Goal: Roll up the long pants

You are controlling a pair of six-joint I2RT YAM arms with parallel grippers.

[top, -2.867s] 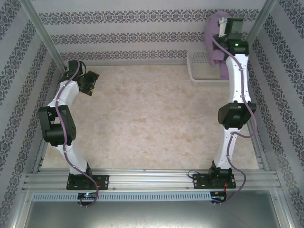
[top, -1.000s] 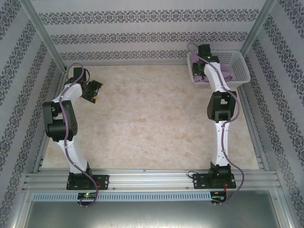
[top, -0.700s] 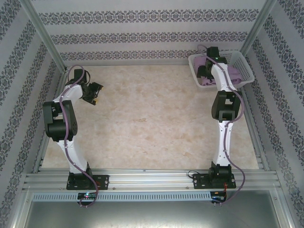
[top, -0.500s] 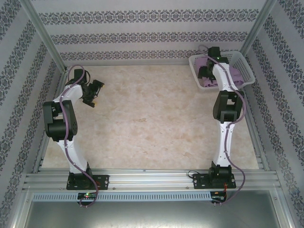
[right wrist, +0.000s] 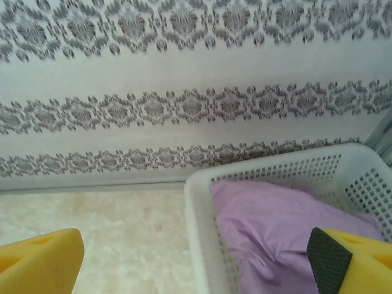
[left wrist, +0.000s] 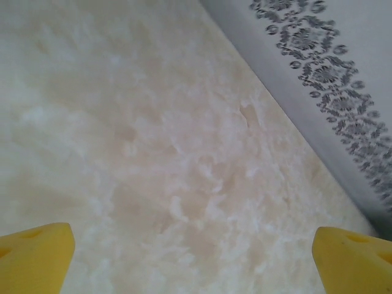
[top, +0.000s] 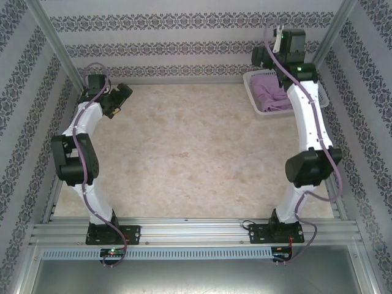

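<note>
White perforated basket (right wrist: pixel 277 169) at table's (top: pixel 184 153) far-right corner

Legible text, labels, brands, numbers, signs: none readable. Wall covering (right wrist: pixel 184 110): repeating grey ornamental bands, pattern only, no lettering. White basket (right wrist: pixel 275 174): plain perforated wall, unmarked.

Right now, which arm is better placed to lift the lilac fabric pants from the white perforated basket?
Right: right gripper, open, hovers at the basket holding the pants; left gripper is across the table.

The long pants (right wrist: pixel 275 226) run off the lower edge, partly hidden behind the basket wall (right wrist: pixel 199 245).
</note>
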